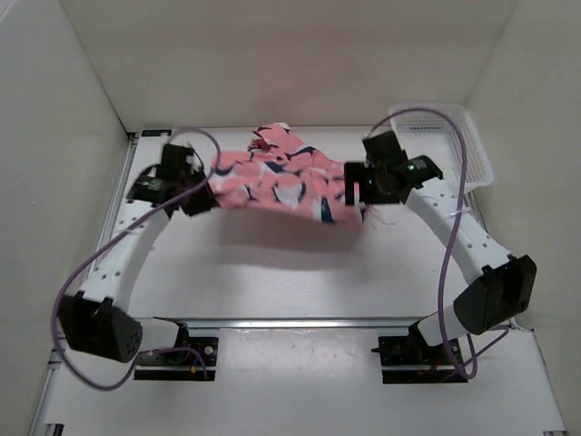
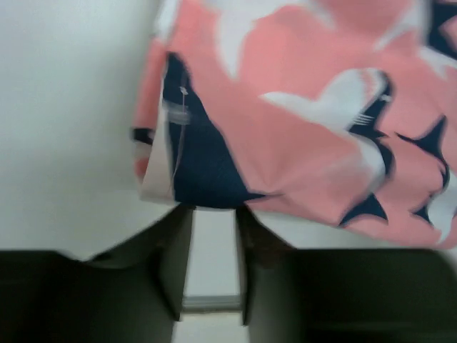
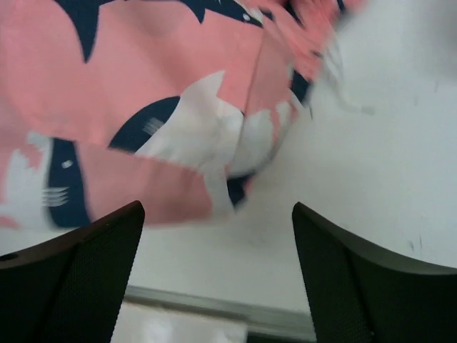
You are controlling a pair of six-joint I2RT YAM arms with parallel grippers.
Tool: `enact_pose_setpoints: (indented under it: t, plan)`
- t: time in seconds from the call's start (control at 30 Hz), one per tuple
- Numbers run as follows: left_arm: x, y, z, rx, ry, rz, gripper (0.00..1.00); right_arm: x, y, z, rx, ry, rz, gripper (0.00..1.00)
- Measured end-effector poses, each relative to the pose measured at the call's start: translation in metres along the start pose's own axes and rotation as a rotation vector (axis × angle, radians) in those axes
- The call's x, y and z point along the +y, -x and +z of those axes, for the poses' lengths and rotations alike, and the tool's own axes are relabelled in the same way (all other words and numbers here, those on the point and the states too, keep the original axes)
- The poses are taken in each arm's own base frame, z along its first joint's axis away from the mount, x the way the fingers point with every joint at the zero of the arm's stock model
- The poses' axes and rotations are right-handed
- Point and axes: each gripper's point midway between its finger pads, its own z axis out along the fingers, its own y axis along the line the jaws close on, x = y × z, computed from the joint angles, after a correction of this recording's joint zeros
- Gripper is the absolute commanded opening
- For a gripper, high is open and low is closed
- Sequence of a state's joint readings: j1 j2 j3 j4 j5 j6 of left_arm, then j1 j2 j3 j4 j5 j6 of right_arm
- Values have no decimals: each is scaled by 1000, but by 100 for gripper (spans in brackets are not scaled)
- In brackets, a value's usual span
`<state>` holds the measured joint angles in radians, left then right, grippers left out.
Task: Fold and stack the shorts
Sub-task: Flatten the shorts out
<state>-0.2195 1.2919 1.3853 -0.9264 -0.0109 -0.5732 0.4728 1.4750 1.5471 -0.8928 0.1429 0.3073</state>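
- Progress: early. The shorts [image 1: 281,177] were not folded into any neat shape and no stack was visible; my read is that the whole fold and the stacking were left to do.
- Location: the shorts sat mid-table toward the far side, strung between the two grippers, left of the white mesh basket [image 1: 449,136] and outside it. A shadow on the table [image 1: 300,272] beneath suggested at least the near edge was lifted off the surface.
- Look: salmon-pink cloth with navy-and-white shark print, bunched and rumpled, sagging in the middle, one lump poking up at the far edge. Both wrist views were motion-blurred.
- Left gripper [image 2: 213,214]: jaws narrow, a slim gap with bare table showing through. The hem lay right at the fingertips; no cloth visible between them.
- Right gripper [image 3: 216,207]: jaws wide, nothing between them, the cloth's edge just beyond the tips.
- Judgement: neither gripper had a firm hold, so a fresh grasp on the corners would be needed next.
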Motion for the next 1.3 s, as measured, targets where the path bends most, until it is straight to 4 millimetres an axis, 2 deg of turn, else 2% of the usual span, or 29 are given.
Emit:
enact_pose_setpoints:
  t: [0.07,0.1,0.17,0.2,0.23,0.27,0.3,0.33,0.37,0.43,0.47,0.5,0.53,0.57,0.67,0.7,0.77,0.83,0.93,0.97,1.0,1.07,1.13,1.17,1.2,1.23,1.3]
  plan:
    - [31,-57,33,180,91,8,67,-20,-50,22,138,-75,14,90]
    - [45,-80,48,261,140,8,83,-29,-71,29,199,-109,23,89]
    - [64,-111,62,373,210,8,83,-44,-101,32,268,-155,58,74]
    - [70,-119,64,402,233,7,77,-50,-110,29,279,-169,83,67]
    - [71,-119,64,403,240,5,50,-53,-113,25,272,-177,105,57]
    - [69,-114,63,385,237,-1,37,-57,-113,20,247,-178,137,52]
    - [66,-107,61,362,233,-2,29,-58,-112,14,217,-170,169,51]
    - [63,-98,60,333,225,-3,25,-60,-110,7,173,-155,216,51]
    - [60,-91,60,312,217,-8,28,-61,-109,3,133,-131,265,53]
    - [57,-80,61,283,206,-20,42,-63,-118,1,78,-56,383,60]
    - [58,-78,64,280,208,-29,51,-67,-128,5,79,-31,452,70]
    - [59,-78,66,285,213,-39,78,-70,-139,11,85,-10,511,74]
    - [61,-81,70,300,220,-47,90,-73,-156,20,103,12,580,79]
    - [64,-84,73,313,226,-55,97,-72,-171,28,136,29,633,79]
    - [69,-105,86,372,232,-101,99,-64,-206,44,227,90,747,79]
    - [71,-114,90,399,232,-111,99,-62,-210,47,245,107,777,79]
    - [72,-132,96,451,237,-125,99,-57,-204,52,246,151,806,76]
    - [69,-146,105,497,238,-131,95,-53,-194,60,231,194,815,75]
    - [69,-161,120,539,252,-137,72,-51,-188,74,238,220,832,71]
    - [70,-165,124,550,261,-140,45,-52,-187,78,244,222,836,69]
    - [71,-168,129,558,273,-148,30,-52,-185,82,249,226,839,68]
    - [76,-171,137,572,298,-139,10,-51,-179,92,256,231,840,64]
    - [78,-169,145,571,313,-130,10,-50,-174,101,265,230,825,50]
    - [78,-166,148,566,315,-126,10,-47,-170,106,273,231,811,39]
    - [77,-163,150,558,314,-122,10,-45,-166,111,274,228,793,28]
    - [76,-158,152,547,310,-120,10,-45,-160,115,275,220,774,9]
    - [71,-143,153,522,296,-122,10,-45,-144,121,277,193,736,0]
